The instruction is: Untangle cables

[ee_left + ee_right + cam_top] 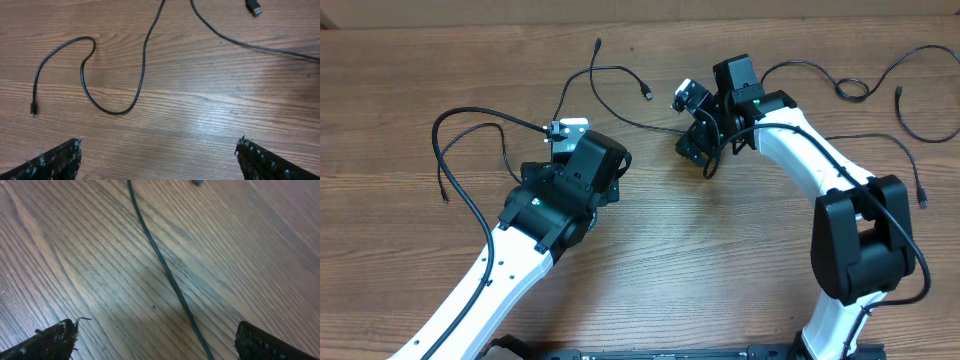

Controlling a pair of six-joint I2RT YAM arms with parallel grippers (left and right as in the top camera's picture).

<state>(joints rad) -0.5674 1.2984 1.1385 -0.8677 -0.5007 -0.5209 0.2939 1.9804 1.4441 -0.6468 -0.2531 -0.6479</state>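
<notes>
Both claws stand wide open and grip nothing. The left claw [157,152] hovers over bare wood, and its two fingers [55,160] show only at the near corners of its wrist view. Beyond them a looping cable [142,60] lies flat on the surface [210,115]. It bends back and forth and ends in a small plug [34,109] on the left. A second cable [240,44] crosses the far right corner of that view, close to a blue-tipped plug [254,7] at the far edge.

The right claw [155,337] hangs open just above the wood. A single thin cable [165,270] runs diagonally along the surface through the gap between its fingers, clear of both.

Seen from overhead, the cables [615,68] are spread over the far half of the surface. Some curl around and between the two arm ends near the middle. The right-hand cables [850,90] run from close by the right arm toward the far right edge, each ending in a small plug.
</notes>
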